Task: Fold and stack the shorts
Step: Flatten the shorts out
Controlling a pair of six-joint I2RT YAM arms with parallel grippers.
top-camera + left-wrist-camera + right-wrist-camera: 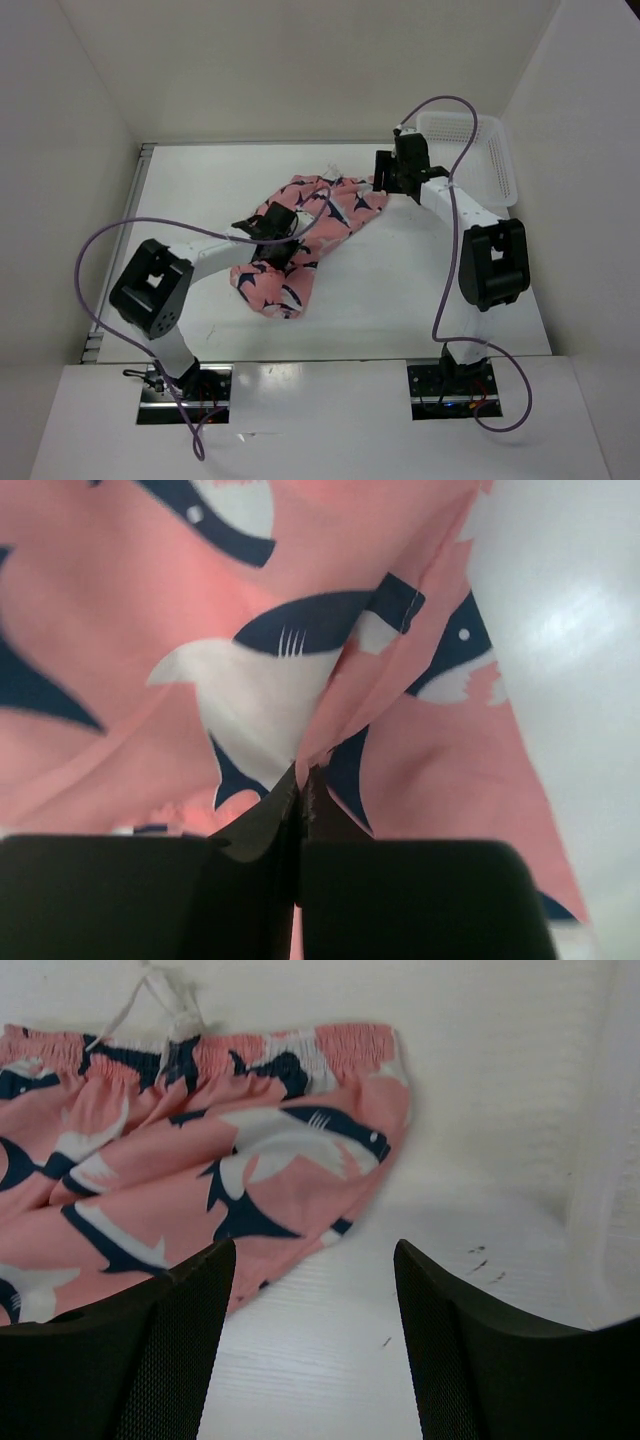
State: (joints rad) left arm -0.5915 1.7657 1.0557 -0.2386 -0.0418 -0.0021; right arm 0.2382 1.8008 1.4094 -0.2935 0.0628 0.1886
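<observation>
Out on the desk [420,300], left fingers [290,810] clamped the middle of the shorts [332,220], right fingers [383,183] hung apart beside the waistband corner [370,1045], cloth running diagonally near-left to far-right.

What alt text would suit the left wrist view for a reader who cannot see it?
The black left tool is shut on a raised fold of the salmon-pink shorts, which are printed with navy-and-white sharks. The cloth fills most of the view, with bare white table at the right.
</observation>
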